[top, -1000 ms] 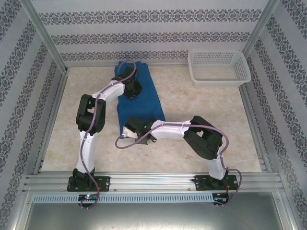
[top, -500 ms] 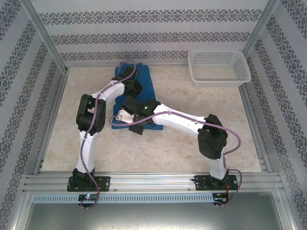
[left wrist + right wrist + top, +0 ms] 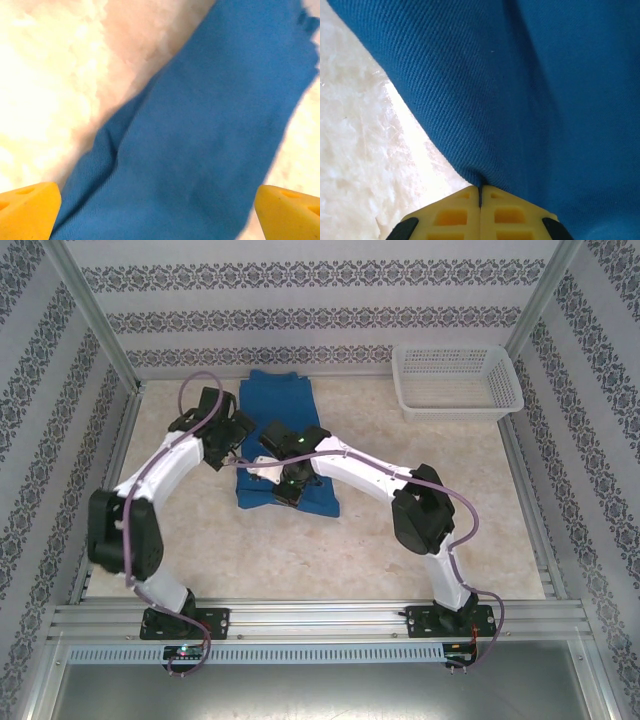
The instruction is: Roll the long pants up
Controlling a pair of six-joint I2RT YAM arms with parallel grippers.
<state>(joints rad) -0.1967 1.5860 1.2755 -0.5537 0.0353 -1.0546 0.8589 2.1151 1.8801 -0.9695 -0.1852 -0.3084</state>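
Tabletop (image 3: 400, 540) seen from above, with both arms reaching to its far left half. The long pants (image 3: 285, 405) lie flat there as a narrow royal-blue band, left of centre. Their long axis runs from the back wall toward the near edge and slants a little to the right as it comes nearer. The far end is just beside the back wall and the near end stops about mid-tabletop, where the cloth spreads somewhat wider. Which end is the waist cannot be told. The left tool (image 3: 235, 440) is at the band's left edge, about halfway along it. In the left wrist view the left tool (image 3: 157, 214) has its two yellow fingertips (image 3: 27, 210) far apart at the bottom corners. The blue cloth (image 3: 200, 125) passes below them as a diagonal strip with pale tabletop on either side, and nothing is gripped. The right tool (image 3: 285, 488) reaches across from the right and is raised over the near part of the band. In the right wrist view the right tool (image 3: 480, 202) has its yellow tips pressed together. The blue fabric (image 3: 545, 75) puckers into the seam between them, so it is clamped on the cloth at its edge. A white mesh basket (image 3: 460, 405) stands in the far right corner, well apart from the pants.
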